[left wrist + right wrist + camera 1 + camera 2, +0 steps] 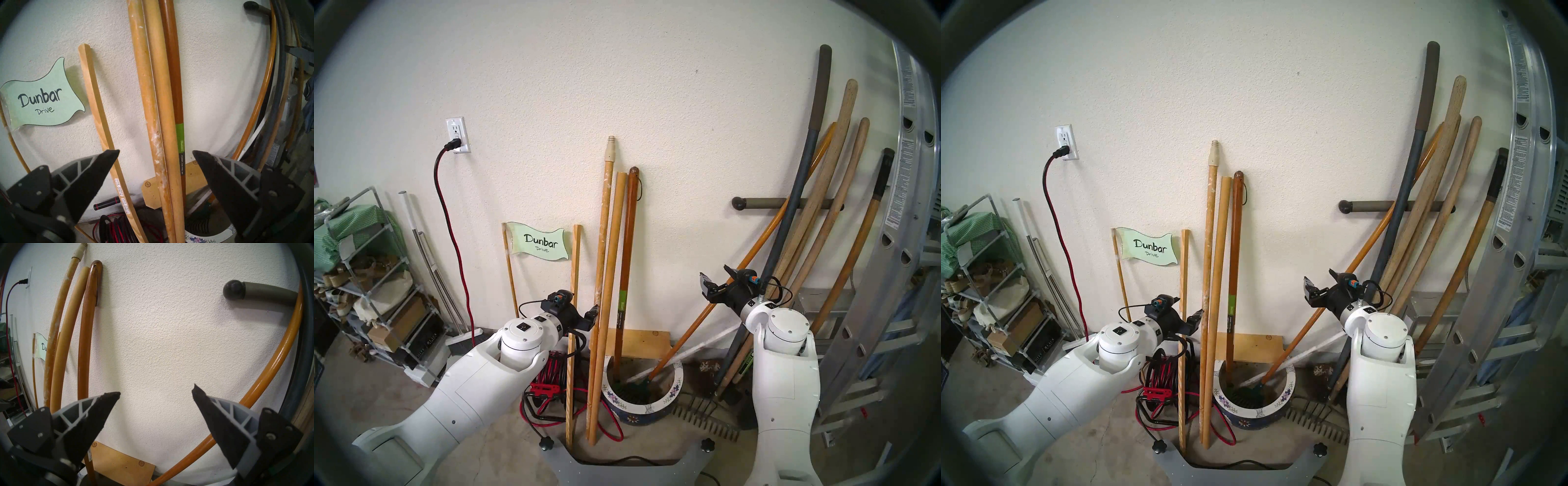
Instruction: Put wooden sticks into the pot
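White glossy arm shells, round joint caps with small black square markings. Black wrist units carry orange-blue connectors and looped black cables. Left gripper (156, 153), right gripper (156, 392): black tapered fingers (95, 176) on grey ribbed backs, silver screws.

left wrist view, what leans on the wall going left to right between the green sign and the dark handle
pale green Dunbar Drive paper sign → thin square-edged light wooden stick → paint-flecked tan round wooden pole → plain tan round wooden pole → dark brown wooden handle with green label
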